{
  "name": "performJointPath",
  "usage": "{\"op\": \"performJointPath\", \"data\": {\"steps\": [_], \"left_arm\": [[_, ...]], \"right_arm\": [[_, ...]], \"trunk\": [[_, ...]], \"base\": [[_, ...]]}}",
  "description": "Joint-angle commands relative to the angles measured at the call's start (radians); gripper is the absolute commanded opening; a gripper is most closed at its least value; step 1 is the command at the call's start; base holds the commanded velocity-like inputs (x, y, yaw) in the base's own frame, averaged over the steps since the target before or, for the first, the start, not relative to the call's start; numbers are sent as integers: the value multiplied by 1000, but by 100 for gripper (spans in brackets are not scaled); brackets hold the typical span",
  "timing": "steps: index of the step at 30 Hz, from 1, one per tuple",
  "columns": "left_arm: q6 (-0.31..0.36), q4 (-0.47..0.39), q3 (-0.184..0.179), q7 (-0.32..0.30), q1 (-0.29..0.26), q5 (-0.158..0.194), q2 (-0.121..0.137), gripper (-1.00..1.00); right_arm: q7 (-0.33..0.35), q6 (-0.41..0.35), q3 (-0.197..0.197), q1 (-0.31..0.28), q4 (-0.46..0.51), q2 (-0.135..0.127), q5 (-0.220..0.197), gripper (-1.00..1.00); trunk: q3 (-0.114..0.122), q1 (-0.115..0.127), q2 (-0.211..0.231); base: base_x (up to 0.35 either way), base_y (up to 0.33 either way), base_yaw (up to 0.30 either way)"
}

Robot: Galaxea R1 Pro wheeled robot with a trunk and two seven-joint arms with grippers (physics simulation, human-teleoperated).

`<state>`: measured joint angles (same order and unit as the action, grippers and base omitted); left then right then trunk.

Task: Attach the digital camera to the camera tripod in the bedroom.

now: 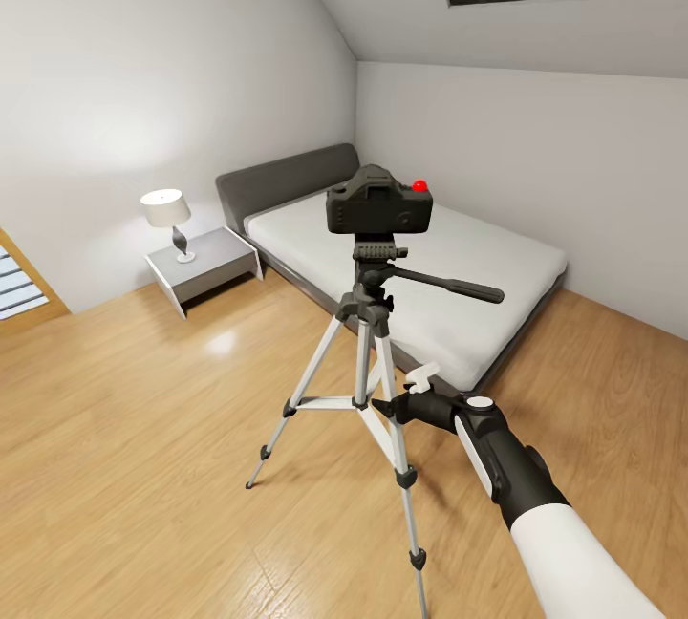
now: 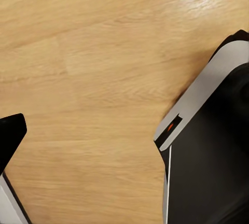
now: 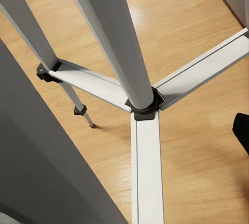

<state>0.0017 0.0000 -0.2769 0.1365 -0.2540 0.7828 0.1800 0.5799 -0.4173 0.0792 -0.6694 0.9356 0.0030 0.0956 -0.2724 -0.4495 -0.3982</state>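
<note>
On top of the camera tripod (image 1: 368,352) sits the digital camera (image 1: 378,202), seated on the black head with its red dot up and the long black handle sticking out to one side. Both stand on the light wood floor (image 1: 143,466) in front of the grey bed (image 1: 420,266), with a small nightstand (image 1: 204,266) and a table lamp (image 1: 167,218) beside the headboard. The right gripper (image 1: 406,396) is low by the legs, well below the camera, its fingers apart with a tripod leg just beside them; whether they touch it I cannot tell. The right wrist view looks down on the centre column (image 3: 111,37) and spreader braces (image 3: 148,162). The left gripper (image 2: 88,130) hangs over bare floor, fingers apart, holding nothing.
</note>
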Motion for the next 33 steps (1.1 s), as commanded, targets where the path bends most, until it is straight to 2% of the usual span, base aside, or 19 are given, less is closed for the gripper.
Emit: {"op": "performJointPath", "data": {"steps": [1,22,26,33], "left_arm": [[-1,0,-8,2,-1,7,0,100],[-5,0,-8,2,-1,6,-27,100],[-5,0,-8,3,-1,6,-38,100],[-4,0,-8,3,-1,5,-40,100]], "right_arm": [[6,-3,-1,-1,2,0,10,100],[7,-3,-4,-1,6,0,9,100],[7,-3,-4,-1,6,0,9,100],[6,-3,-4,-1,6,0,9,100]], "trunk": [[-2,-1,-2],[-2,-1,-2],[-2,-1,-2],[-2,-1,-2]], "base": [[0,0,0],[-2,0,0],[-193,0,0],[-67,0,0]]}}
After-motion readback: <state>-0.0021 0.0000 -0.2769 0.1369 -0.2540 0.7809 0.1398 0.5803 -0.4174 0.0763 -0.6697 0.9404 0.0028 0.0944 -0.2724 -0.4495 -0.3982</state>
